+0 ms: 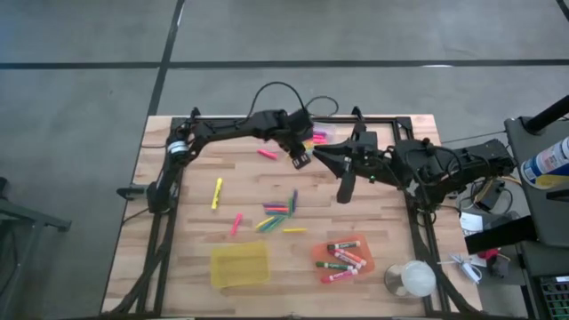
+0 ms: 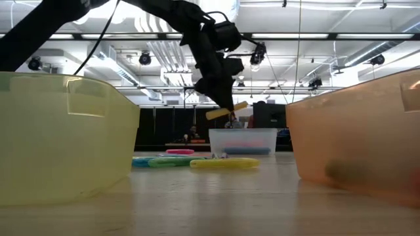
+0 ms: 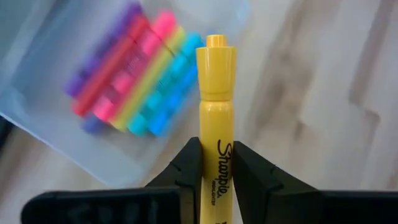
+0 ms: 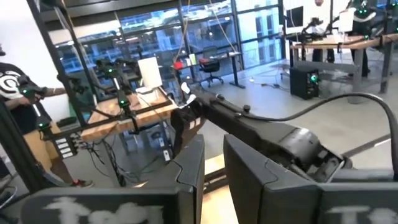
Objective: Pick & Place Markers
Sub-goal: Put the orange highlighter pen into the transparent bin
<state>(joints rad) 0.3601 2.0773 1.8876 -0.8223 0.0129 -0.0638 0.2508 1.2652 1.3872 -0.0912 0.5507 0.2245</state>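
Left wrist view shows the left end effector (image 3: pixel 214 171) clenched on a yellow highlighter (image 3: pixel 216 112), a smooth plastic barrel with a stepped cap and black lettering; its lower end is hidden between the dark fingers. Beyond it a clear bin (image 3: pixel 56 134) is blurred, so the pink, purple, yellow and blue markers inside (image 3: pixel 134 78) are only coloured streaks, and the bin is cut off at the picture's edge.

From above, that end effector (image 1: pixel 300 159) hangs over the far middle of the wooden plank surface (image 1: pixel 191 191), and the highlighter in it is too small to make out. The clear bin (image 1: pixel 320 135) is mostly covered by the arms. Loose markers (image 1: pixel 277 212) lie in a cluster mid-surface, with single ones apart. A translucent yellow bin (image 1: pixel 239 265) and an orange bin (image 1: pixel 366 265) with white-barrelled markers (image 1: pixel 342 258) sit at the near edge.

The right end effector (image 1: pixel 345 189) is raised over the surface, its flat fingers (image 4: pixel 189 165) a little apart and holding nothing.
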